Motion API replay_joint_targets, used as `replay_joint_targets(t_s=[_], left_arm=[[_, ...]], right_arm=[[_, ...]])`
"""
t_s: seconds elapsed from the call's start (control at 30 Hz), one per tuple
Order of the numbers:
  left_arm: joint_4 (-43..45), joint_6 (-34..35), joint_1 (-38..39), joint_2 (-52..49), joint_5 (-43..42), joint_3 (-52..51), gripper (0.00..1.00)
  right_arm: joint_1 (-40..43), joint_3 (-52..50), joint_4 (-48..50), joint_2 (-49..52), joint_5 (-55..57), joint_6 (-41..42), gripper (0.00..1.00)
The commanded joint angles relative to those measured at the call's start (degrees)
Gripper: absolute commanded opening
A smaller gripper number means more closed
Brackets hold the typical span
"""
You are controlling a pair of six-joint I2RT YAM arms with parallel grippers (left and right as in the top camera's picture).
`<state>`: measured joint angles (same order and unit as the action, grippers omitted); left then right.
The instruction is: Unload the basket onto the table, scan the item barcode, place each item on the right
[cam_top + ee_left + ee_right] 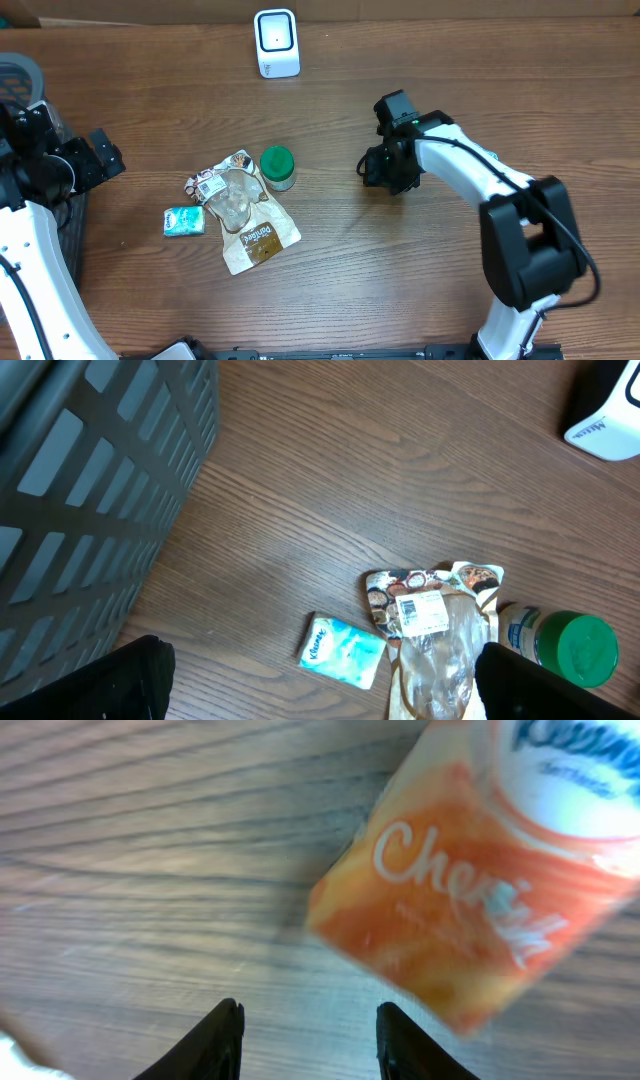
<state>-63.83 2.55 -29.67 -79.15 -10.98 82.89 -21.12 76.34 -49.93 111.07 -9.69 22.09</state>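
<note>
An orange Kleenex tissue packet lies on the wooden table, filling the upper right of the right wrist view, blurred. My right gripper is just short of it, jaws apart with only bare table between them. In the overhead view the right gripper points down at the table's middle right and hides the packet. The white barcode scanner stands at the back centre. My left gripper hovers wide open at the left edge, holding nothing.
A green-lidded jar, a crumpled snack bag and a teal tissue pack lie left of centre. A grey slatted basket sits at the far left.
</note>
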Motion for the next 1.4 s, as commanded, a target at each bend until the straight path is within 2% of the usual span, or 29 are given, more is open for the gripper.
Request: replay_joint_targets(t_s=[0.0, 0.13, 0.47, 0.67, 0.87, 1.07, 1.37], left_arm=[[0.0, -1.3, -0.2, 0.1, -0.6, 0.8, 1.00], [0.0, -1.3, -0.2, 0.1, -0.6, 0.8, 1.00], [0.0, -1.3, -0.2, 0.1, -0.6, 0.8, 1.00], [0.0, -1.3, -0.2, 0.1, -0.6, 0.8, 1.00], [0.0, -1.3, -0.2, 0.1, -0.6, 0.8, 1.00], [0.0, -1.3, -0.2, 0.1, -0.6, 0.8, 1.00], [0.0, -1.3, -0.2, 0.1, -0.6, 0.8, 1.00]], right_arm=[[2.8, 2.1, -2.8, -10.6, 0.8, 0.0, 0.40], [7.5, 2.0, -8.1, -13.6, 11.5, 6.3, 0.36], [9.4, -1.0, -4.6, -5.3, 16.6, 8.2, 0.36], [9.2, -1.0, 0.1, -1.0, 16.1, 8.2, 0.35], [9.0, -1.0, 4.4, 3.3, 10.8, 7.8, 0.34], [6.4, -1.0, 14.0, 4.1, 4.4, 1.2, 0.33], [2.2, -0.2, 17.6, 4.0, 5.5, -3.1, 0.37]])
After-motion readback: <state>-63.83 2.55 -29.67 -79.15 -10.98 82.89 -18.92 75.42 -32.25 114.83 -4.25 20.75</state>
